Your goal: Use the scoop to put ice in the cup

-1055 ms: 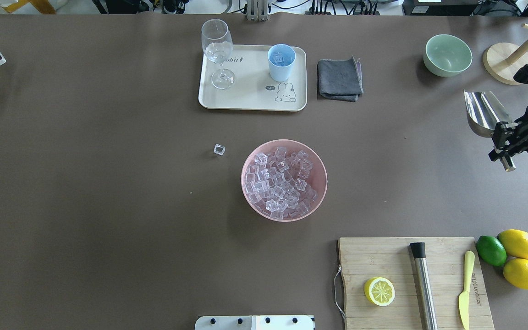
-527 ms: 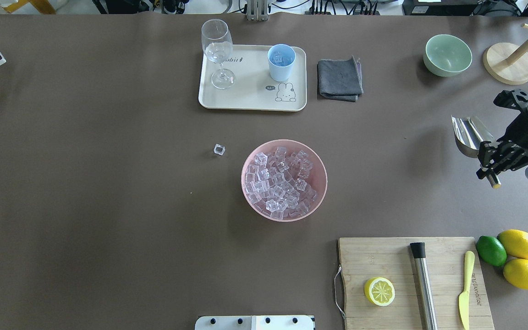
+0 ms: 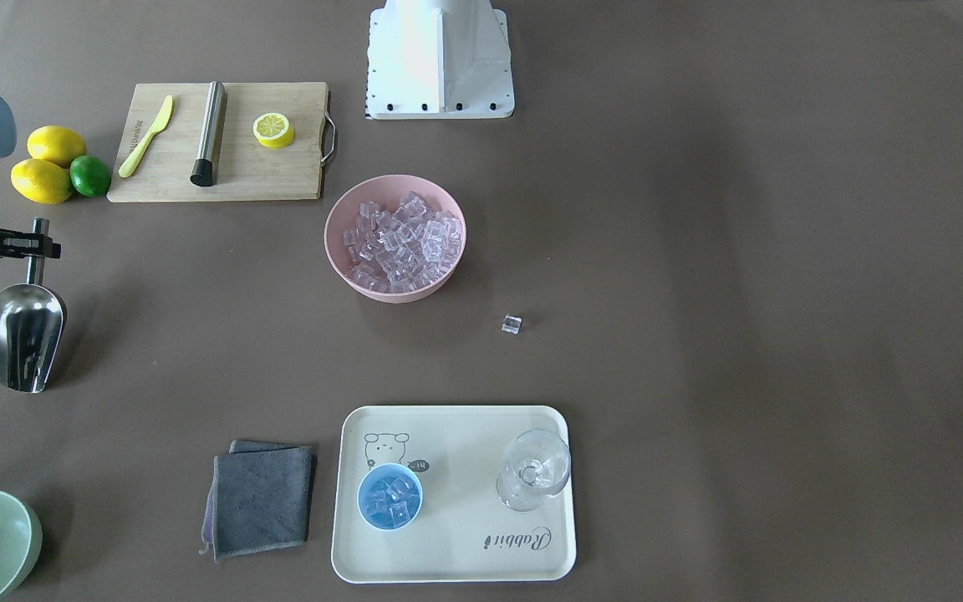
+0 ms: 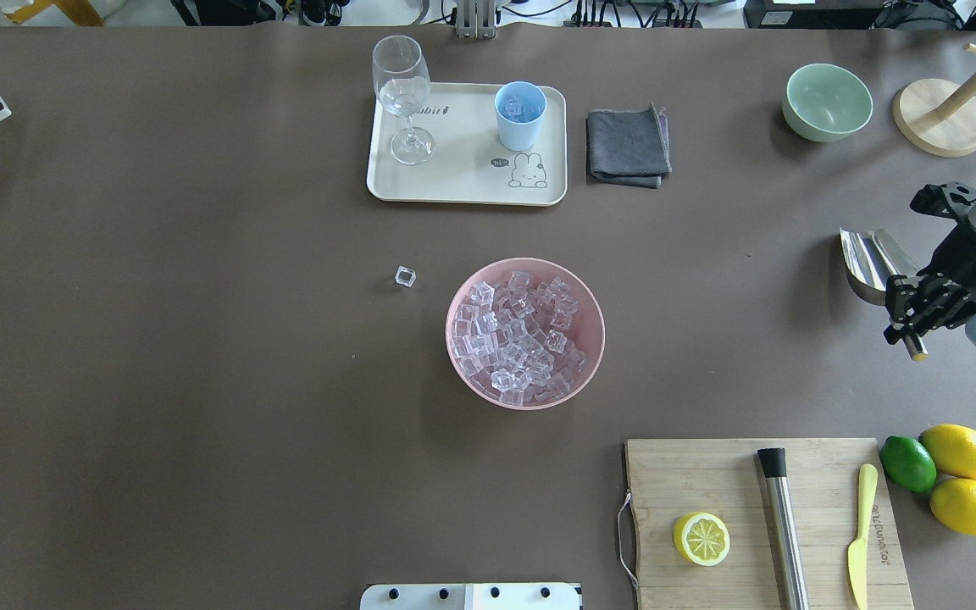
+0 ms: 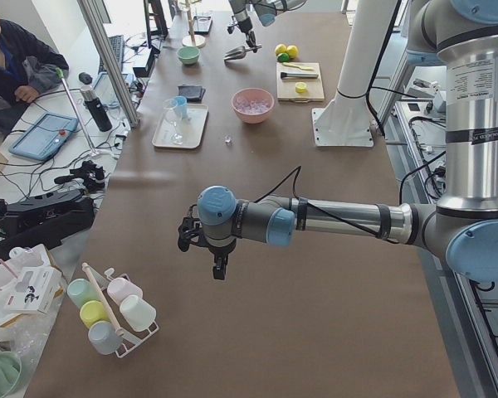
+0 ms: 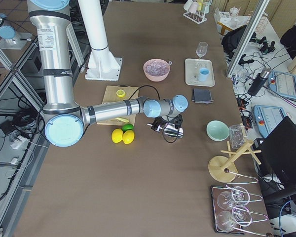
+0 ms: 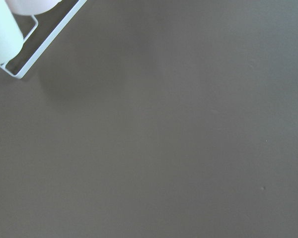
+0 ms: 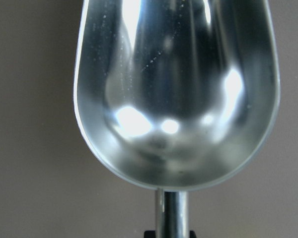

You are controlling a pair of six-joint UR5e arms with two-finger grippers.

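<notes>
My right gripper [image 4: 913,315] is shut on the handle of the steel scoop [image 4: 865,261] at the table's right side, low over the table. The scoop's trough is empty in the right wrist view [image 8: 176,94]. It also shows in the front view [image 3: 26,334]. The light-blue cup [image 4: 520,114] stands on a cream tray [image 4: 463,182] and holds a few ice cubes. A pink bowl [image 4: 593,326] at the table's middle is full of ice [image 4: 518,335]. One ice cube [image 4: 405,276] lies on the table to its left. My left gripper [image 5: 220,267] shows only in the exterior left view; it is empty, but I cannot tell whether it is open or closed.
A wine glass [image 4: 403,93] stands on the tray beside the cup. A grey cloth [image 4: 628,146], a green bowl [image 4: 827,102] and a wooden stand [image 4: 939,117] are at the back right. A cutting board [image 4: 734,483] with lemon half, steel rod and knife is front right, lemons and a lime beside it.
My right gripper has moved down with the scoop, turning as it went. My left gripper moved too; nothing else moved.
</notes>
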